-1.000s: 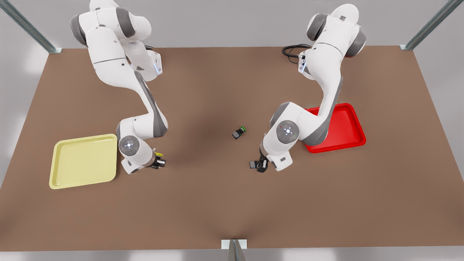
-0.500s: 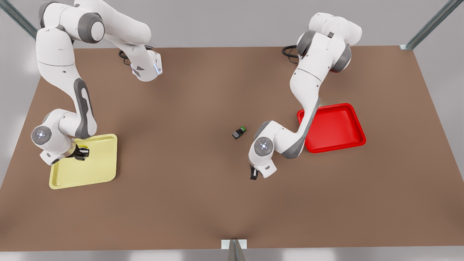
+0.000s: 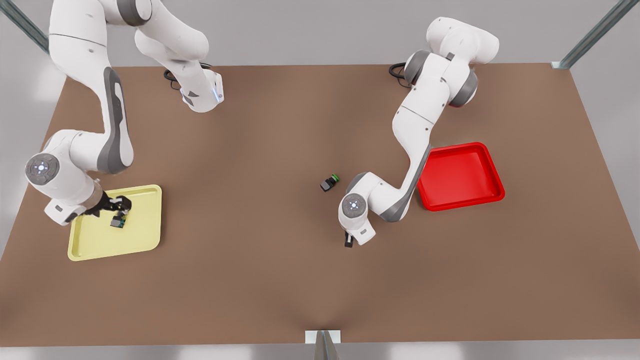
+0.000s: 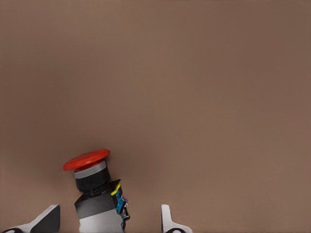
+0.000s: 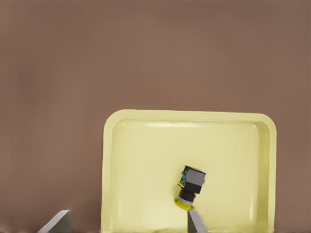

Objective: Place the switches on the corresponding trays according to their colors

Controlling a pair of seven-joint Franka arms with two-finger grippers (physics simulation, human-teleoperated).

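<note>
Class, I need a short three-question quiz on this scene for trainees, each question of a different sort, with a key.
1. True or false: the yellow-capped switch lies inside the pale yellow tray, under the open right pincer.
2. Where is the red-capped switch?
A. On the red tray
B. On the bare table, between the open fingers of the left pincer
C. Lifted clear of the table
3. Fill in: the third switch, lying on the table away from both pincers, has a ___ cap.

Key: 1 true; 2 B; 3 green.
</note>
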